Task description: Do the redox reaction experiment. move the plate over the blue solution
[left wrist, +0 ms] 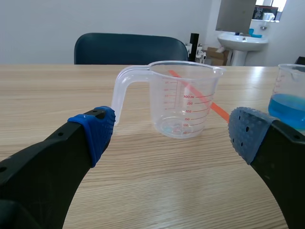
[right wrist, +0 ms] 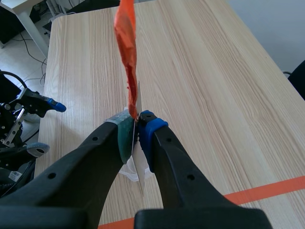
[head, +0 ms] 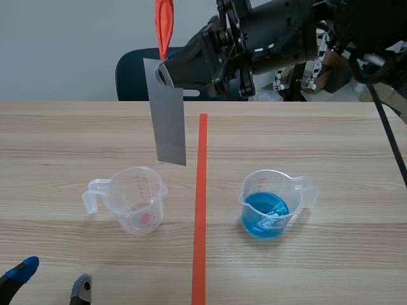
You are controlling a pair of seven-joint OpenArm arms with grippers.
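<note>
Left gripper (head: 52,277) low, fingers spread and empty, near the empty cup (head: 137,200); grey plate (head: 168,121) hangs upright left of the tape line (head: 201,190), top edge pinched by right gripper (right wrist: 137,136); carry apparently midway, next needs rightward travel over the blue solution (head: 267,208).

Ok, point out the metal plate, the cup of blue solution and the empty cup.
metal plate (head: 170,124), scene view, middle of its flat face.
cup of blue solution (head: 275,184), scene view, clear wall below the rim.
empty cup (left wrist: 183,102), left wrist view, wall by the red scale.
</note>
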